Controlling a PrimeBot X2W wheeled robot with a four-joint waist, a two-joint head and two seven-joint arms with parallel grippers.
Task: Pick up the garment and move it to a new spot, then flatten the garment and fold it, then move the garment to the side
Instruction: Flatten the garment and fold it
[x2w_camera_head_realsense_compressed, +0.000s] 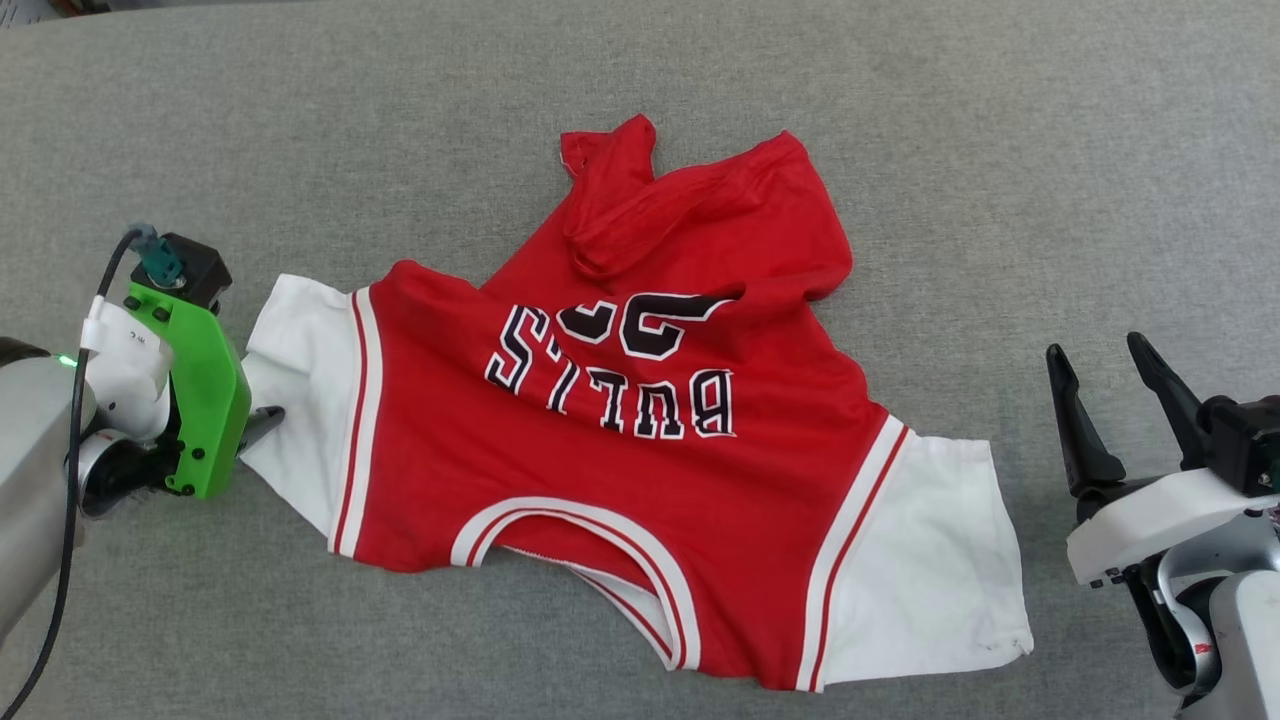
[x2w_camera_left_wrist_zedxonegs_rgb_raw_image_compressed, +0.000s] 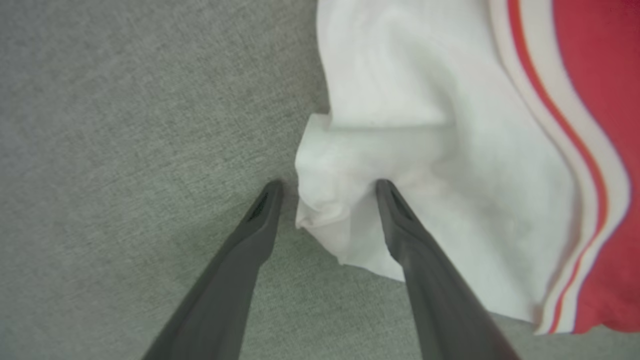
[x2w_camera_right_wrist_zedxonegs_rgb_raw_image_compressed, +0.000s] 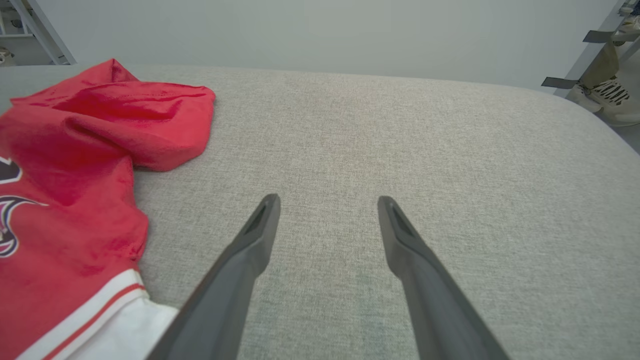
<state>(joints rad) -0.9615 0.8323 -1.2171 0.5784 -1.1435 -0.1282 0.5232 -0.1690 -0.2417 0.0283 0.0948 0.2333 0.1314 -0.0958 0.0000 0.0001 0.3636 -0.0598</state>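
I see the shirt (x2w_camera_head_realsense_compressed: 620, 440) lying rumpled, lettering up, on the grey padded surface (x2w_camera_head_realsense_compressed: 950, 150). My left gripper (x2w_camera_left_wrist_zedxonegs_rgb_raw_image_compressed: 327, 184) is spread wide astride the bunched edge of one white sleeve (x2w_camera_left_wrist_zedxonegs_rgb_raw_image_compressed: 400, 100), clamping nothing. My right gripper (x2w_camera_right_wrist_zedxonegs_rgb_raw_image_compressed: 327, 197) is spread too, over bare surface beside the shirt.

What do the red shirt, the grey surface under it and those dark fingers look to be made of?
The garment: soft matte knit fabric, perhaps cotton or polyester; it lies limp in folds and creases. The grey surface: woven upholstery-like cloth, judging by its fine speckled weave. The fingers: smooth, rigid, matte dark plastic by the look, possibly rubber-coated.
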